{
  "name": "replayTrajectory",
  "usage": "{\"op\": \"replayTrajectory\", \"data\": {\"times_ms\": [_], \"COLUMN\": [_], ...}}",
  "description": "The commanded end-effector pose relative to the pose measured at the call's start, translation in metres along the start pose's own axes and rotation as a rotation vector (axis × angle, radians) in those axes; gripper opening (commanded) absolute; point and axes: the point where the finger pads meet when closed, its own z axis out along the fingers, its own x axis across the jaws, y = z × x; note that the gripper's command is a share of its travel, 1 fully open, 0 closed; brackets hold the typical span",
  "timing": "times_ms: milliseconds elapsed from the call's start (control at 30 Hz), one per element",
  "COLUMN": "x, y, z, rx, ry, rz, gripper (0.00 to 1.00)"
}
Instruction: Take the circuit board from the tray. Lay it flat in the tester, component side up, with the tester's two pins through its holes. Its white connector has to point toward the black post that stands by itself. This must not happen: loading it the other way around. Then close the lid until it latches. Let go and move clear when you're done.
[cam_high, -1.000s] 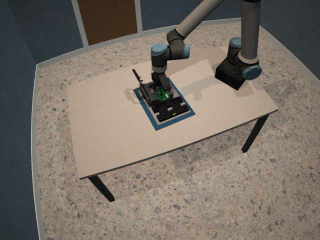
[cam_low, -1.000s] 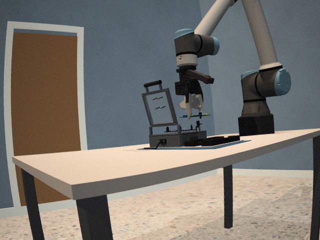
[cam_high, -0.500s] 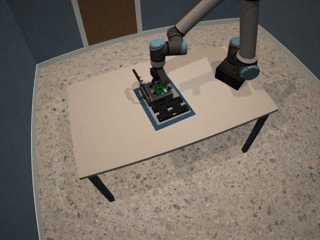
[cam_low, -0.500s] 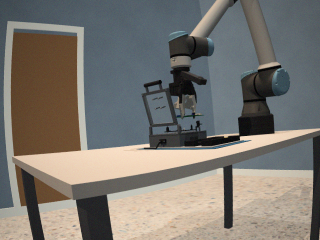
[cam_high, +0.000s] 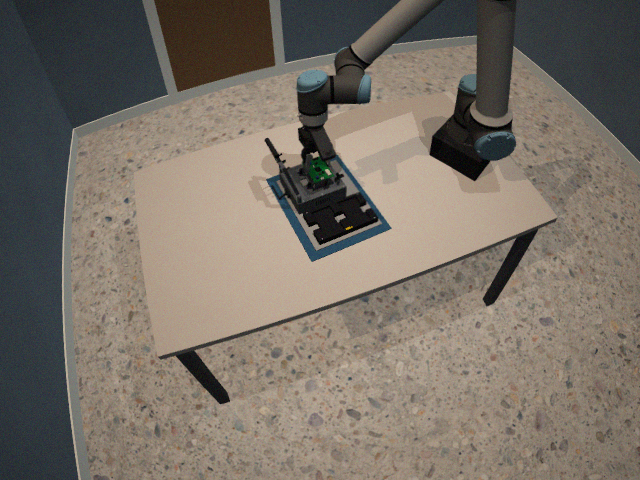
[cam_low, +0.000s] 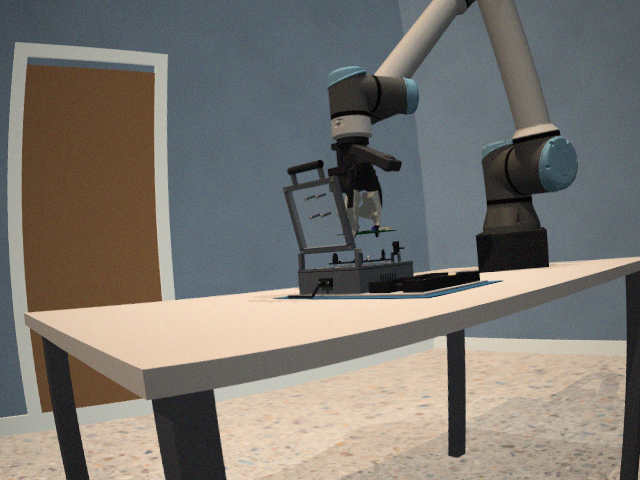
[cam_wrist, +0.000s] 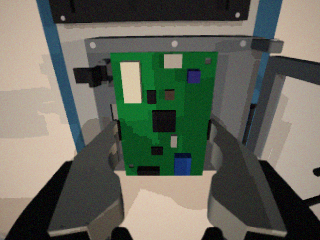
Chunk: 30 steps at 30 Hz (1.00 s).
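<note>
My gripper (cam_high: 316, 164) (cam_low: 366, 227) (cam_wrist: 163, 121) is shut on the green circuit board (cam_high: 320, 173) (cam_low: 375, 231) (cam_wrist: 165, 115), gripping its two long edges. The board is level, component side up, and hangs a short way above the grey tester (cam_high: 320, 198) (cam_low: 351, 279) (cam_wrist: 150, 44). Its white connector (cam_wrist: 131, 82) sits at the far left corner in the wrist view, near a black post (cam_wrist: 90, 75) on the tester's left side. The tester's lid (cam_high: 275, 153) (cam_low: 292, 214) (cam_wrist: 260, 115) stands open and nearly upright beside the gripper. The black tray (cam_high: 336, 222) (cam_low: 429, 281) (cam_wrist: 150, 10) has no board in it.
Tester and tray sit on a blue-edged mat (cam_high: 310, 253) (cam_low: 465, 286) (cam_wrist: 50, 50) at the middle of the table (cam_high: 206, 248). The arm's base (cam_high: 460, 152) (cam_low: 511, 250) stands at the table's far right corner. The raised lid is close to the gripper's side.
</note>
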Motion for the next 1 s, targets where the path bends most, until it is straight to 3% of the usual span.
{"op": "replayTrajectory", "data": {"times_ms": [0,967], "x": [-0.002,-0.006], "y": [0.013,0.027], "z": [-0.002,-0.003], "rx": [0.0,0.0], "ry": [0.001,0.001], "rz": [0.0,0.0], "gripper": [0.39,0.39]}}
